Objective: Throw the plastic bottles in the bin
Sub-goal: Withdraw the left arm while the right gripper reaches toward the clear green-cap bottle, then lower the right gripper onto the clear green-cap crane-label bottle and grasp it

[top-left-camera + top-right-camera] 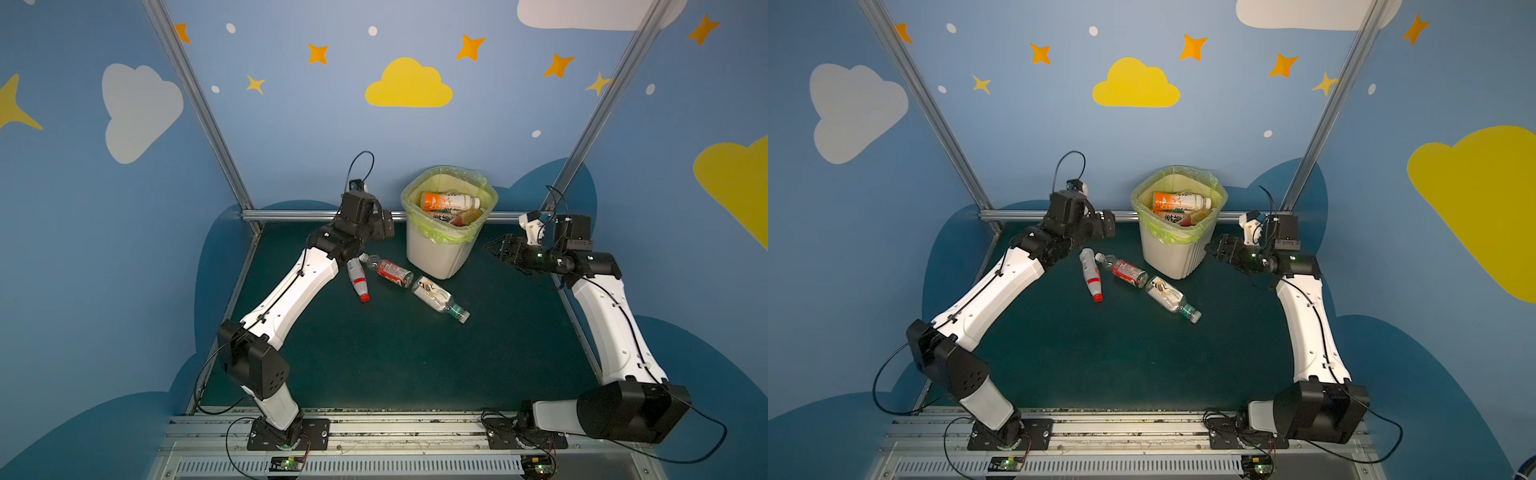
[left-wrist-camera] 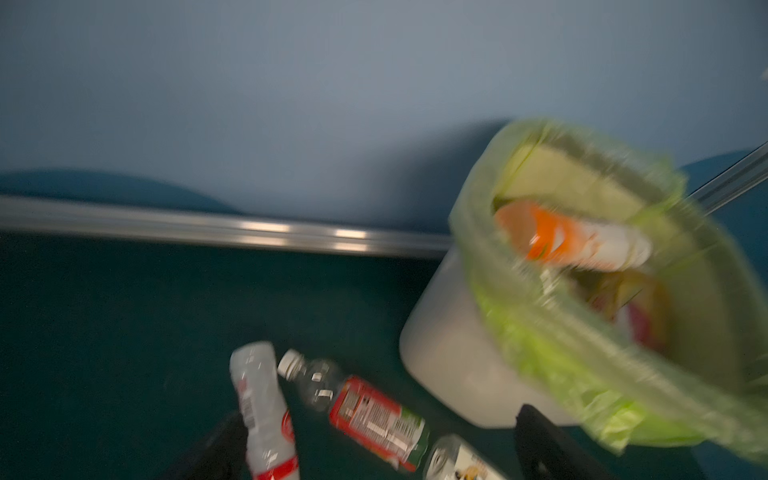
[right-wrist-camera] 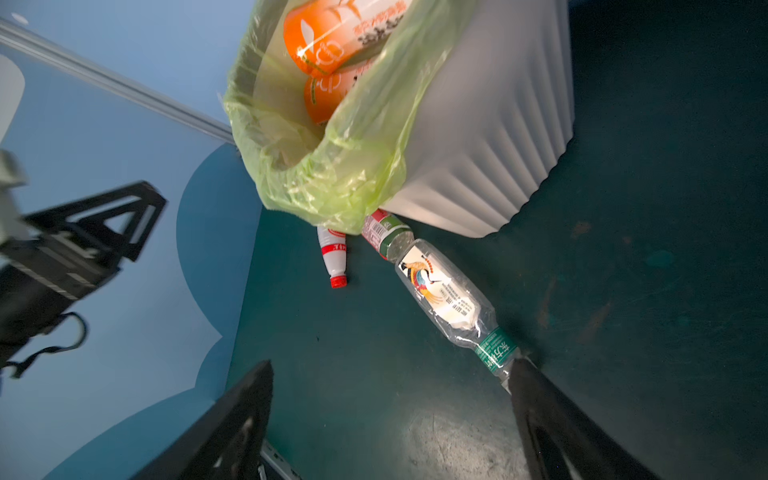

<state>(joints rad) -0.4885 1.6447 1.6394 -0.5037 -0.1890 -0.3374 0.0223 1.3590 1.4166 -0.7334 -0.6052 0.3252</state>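
Against the far edge of the dark green tabletop (image 1: 374, 365), at 12 o'clock in both top views, stands the tall white plastic bin (image 1: 432, 257) (image 1: 1167, 257). It is lined with a translucent yellow-green bag (image 1: 440, 239), and an orange-labelled bottle (image 1: 449, 202) lies on top of others inside. Three bottles lie on the tabletop at about 8 o'clock from the bin. They are a milky white bottle with a red cap (image 1: 357, 276), cap toward 6 o'clock, a clear red-labelled bottle with a white cap (image 1: 390, 272), and a clear bottle with a white bird label (image 1: 436, 297), neck toward 4 o'clock (the last two lie end to end). The left claw (image 1: 384, 226) hangs at 9 o'clock from the bin. The right claw (image 1: 492, 247) hangs at 3 o'clock, near the bin's wall.

From the left wrist, badly blurred, two black fingers (image 2: 544, 440) stand wide apart with nothing clamped. The milky and red-labelled bottles show between them, with the bin near.

From the right wrist, that claw's fingers (image 3: 232, 424) are likewise spread and empty. The bird-label bottle's neck lies just by one finger (whether they touch I cannot tell). The bag hides the far ends of the other two bottles.
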